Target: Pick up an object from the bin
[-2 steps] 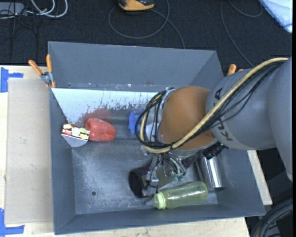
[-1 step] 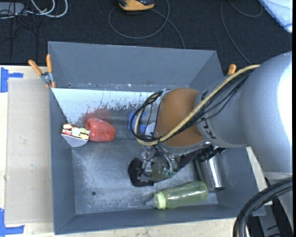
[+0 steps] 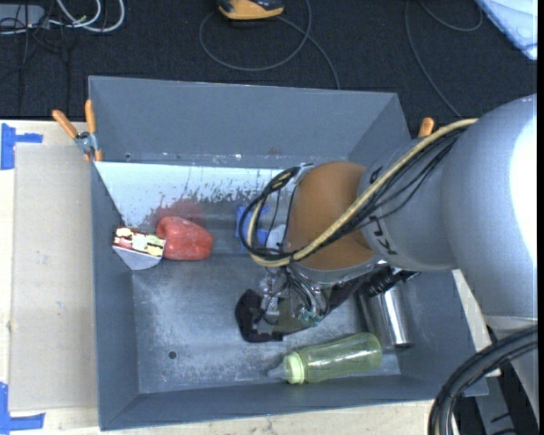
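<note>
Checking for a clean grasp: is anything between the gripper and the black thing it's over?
Nothing visible. The gripper is down over the black lump on the bin floor. The green bottle lies nearer the front wall and the silver can to the view's right, neither between them.

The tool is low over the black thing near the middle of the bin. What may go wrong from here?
The tool is at the right edge of the black object, not over its middle, so a grasp may catch only an edge and slip. The green bottle lies close in front and the metal cylinder close on the view's right; the wrist may bump them or roll the bottle.
</note>
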Tool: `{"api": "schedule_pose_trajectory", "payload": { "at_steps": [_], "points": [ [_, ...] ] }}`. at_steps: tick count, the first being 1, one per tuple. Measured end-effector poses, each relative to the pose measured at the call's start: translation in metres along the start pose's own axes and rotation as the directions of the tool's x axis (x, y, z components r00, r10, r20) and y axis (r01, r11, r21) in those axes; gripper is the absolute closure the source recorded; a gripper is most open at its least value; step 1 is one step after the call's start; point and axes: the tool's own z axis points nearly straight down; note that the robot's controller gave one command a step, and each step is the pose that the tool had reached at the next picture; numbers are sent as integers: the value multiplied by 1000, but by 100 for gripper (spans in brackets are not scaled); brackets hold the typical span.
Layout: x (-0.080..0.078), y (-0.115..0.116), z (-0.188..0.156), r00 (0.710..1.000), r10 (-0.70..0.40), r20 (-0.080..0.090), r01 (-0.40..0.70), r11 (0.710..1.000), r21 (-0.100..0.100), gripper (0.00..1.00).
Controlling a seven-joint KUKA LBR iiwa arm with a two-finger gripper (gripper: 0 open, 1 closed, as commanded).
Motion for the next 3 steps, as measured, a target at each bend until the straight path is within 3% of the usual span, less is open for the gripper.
{"api": "schedule_pose_trajectory", "payload": {
  "at_steps": [1,2,3],
  "points": [
    [8,3,-116,999,41,-1,-41,999,0,100],
    [8,3,-116,999,42,-1,-42,999,0,100],
    [15,10,-241,997,81,-1,-81,997,1,100]
  ]
}}
